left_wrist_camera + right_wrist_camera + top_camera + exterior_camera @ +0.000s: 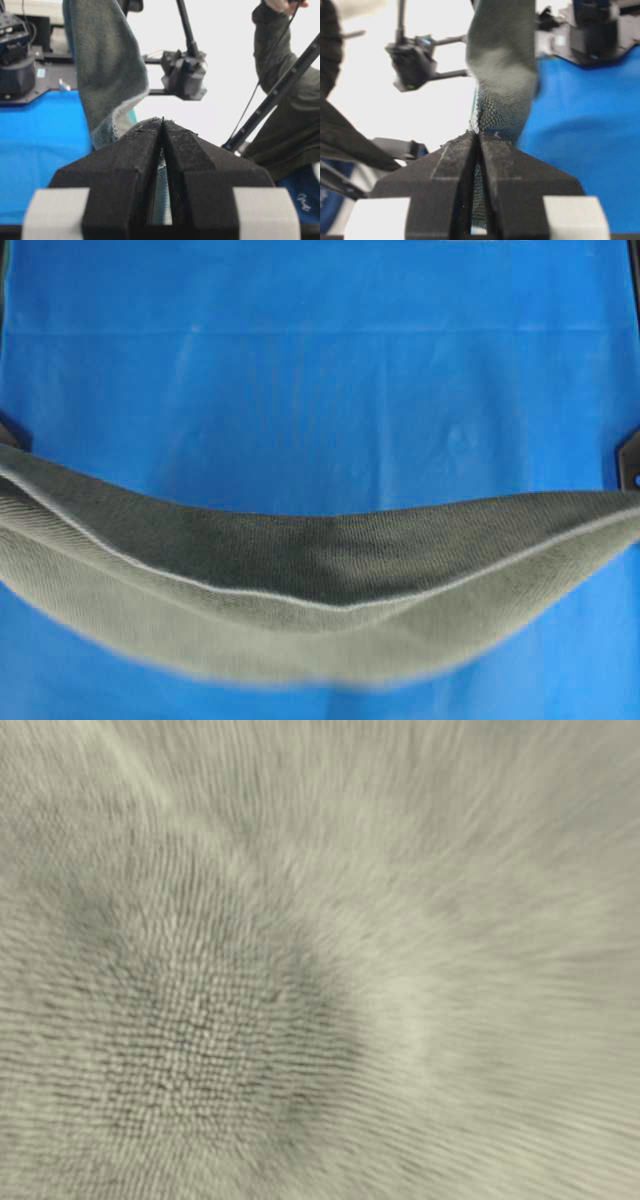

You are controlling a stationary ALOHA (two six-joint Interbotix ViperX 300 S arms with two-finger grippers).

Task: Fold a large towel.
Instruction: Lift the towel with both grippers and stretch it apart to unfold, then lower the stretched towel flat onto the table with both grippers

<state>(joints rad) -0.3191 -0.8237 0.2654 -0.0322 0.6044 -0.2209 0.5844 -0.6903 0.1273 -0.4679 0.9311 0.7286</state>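
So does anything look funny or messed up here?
Nothing is damaged. The towel sags in mid-air over the blue sheet, pinched by the left pincer and right pincer, and fills the table-level view.

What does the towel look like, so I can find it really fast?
Start from the big bright blue sheet that covers the table. Above its near half hangs the towel, a sagging band stretched from the picture's left edge to its right. It is the only grey-green, fuzzy cloth, with a thin pale hem.
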